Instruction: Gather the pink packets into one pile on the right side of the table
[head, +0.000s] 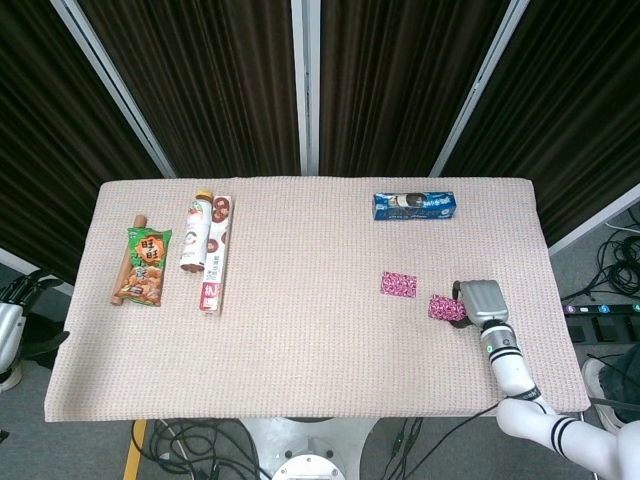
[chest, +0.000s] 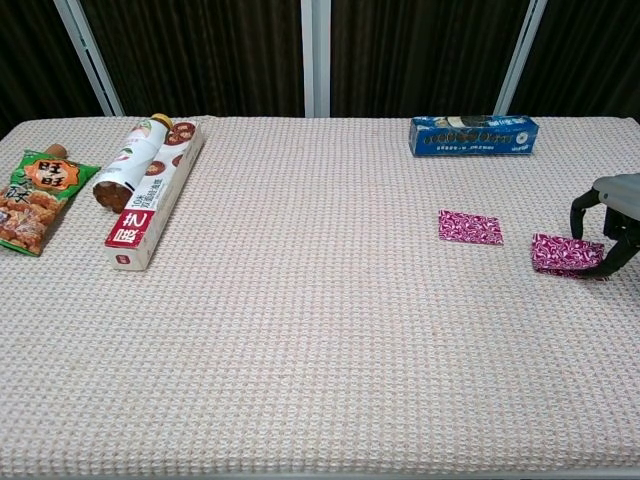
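The right hand (head: 476, 300) grips one pink packet (head: 444, 307) on the worktop (head: 300, 340); another pink packet (head: 399, 285) lies near.

My head view looks steeply down from high above the table (head: 300, 330), taking in all of it. My chest view sits lower and closer at its near edge, facing the curtains. Both share the blue box (head: 415, 206) (chest: 473, 135), probably cookies.

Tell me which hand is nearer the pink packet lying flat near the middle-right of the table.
Right. The right hand is just to the right of the flat pink packet, holding the other pink packet. The left hand is off the table's far left edge.
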